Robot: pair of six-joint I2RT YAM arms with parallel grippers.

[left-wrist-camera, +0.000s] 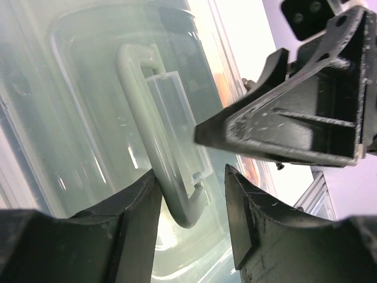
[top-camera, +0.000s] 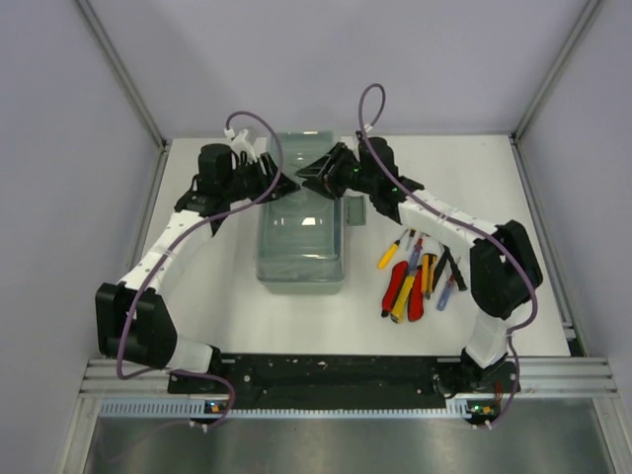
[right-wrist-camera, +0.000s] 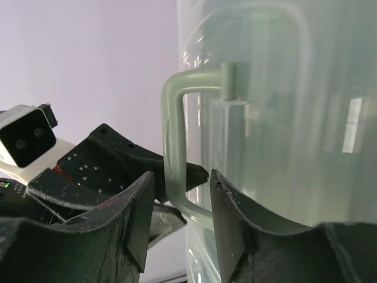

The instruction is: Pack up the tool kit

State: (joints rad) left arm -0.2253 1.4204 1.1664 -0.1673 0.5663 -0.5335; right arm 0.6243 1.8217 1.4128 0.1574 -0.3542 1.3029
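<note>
Both left hand (left-wrist-camera: 191, 197) and right hand (right-wrist-camera: 179, 206) straddled the case (top-camera: 301, 237) handle (left-wrist-camera: 141, 118), unclenched — opening step, seemingly — next needed a clench.

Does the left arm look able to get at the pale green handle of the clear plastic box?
Probably yes: the open left tool straddles the pale green handle, though the right tool crowds close beside it.
</note>
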